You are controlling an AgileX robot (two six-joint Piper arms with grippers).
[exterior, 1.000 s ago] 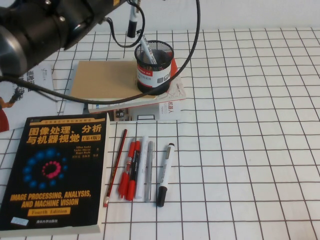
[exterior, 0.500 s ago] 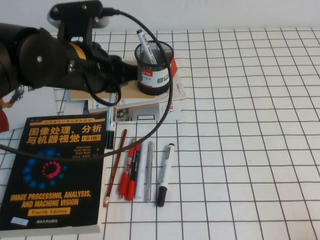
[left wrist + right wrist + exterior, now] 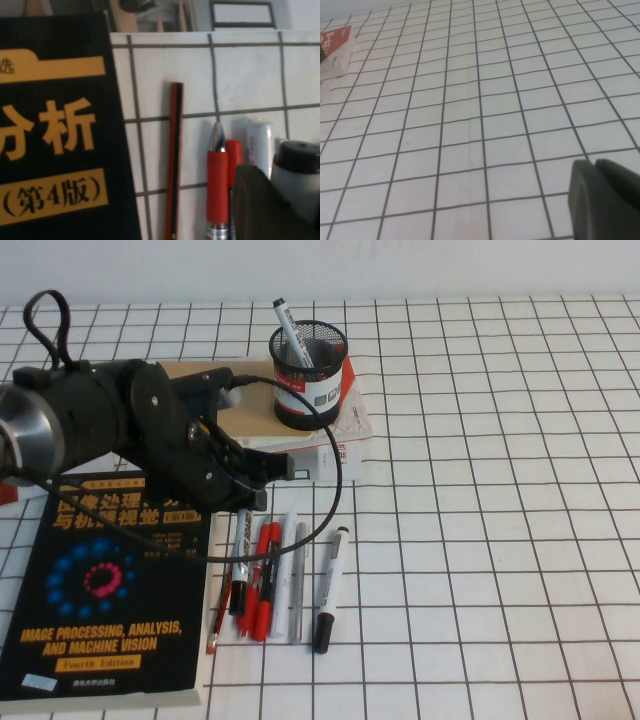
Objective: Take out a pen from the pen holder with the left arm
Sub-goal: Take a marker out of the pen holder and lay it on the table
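The black mesh pen holder [image 3: 308, 375] stands on a stack of books at the back, with one white marker [image 3: 291, 332] still leaning in it. My left gripper [image 3: 243, 512] hangs low over the row of pens beside the black book and is shut on a white marker with a black cap [image 3: 239, 565]. That marker lies along the red pens [image 3: 262, 580], touching or just above the table. In the left wrist view a dark finger [image 3: 260, 205] presses against the marker's grey body [image 3: 299, 175]. My right gripper [image 3: 594, 167] is shut over bare gridded table and does not appear in the high view.
A black textbook [image 3: 100, 610] lies front left. A red pencil [image 3: 174, 160], a white pen [image 3: 285, 575], a grey pen [image 3: 299, 580] and a black-tipped marker [image 3: 330, 590] lie side by side. A brown board on stacked books [image 3: 250, 430] carries the holder.
My left arm has swung down from above the pen holder with the marker and lowered it into the row of pens beside the book.
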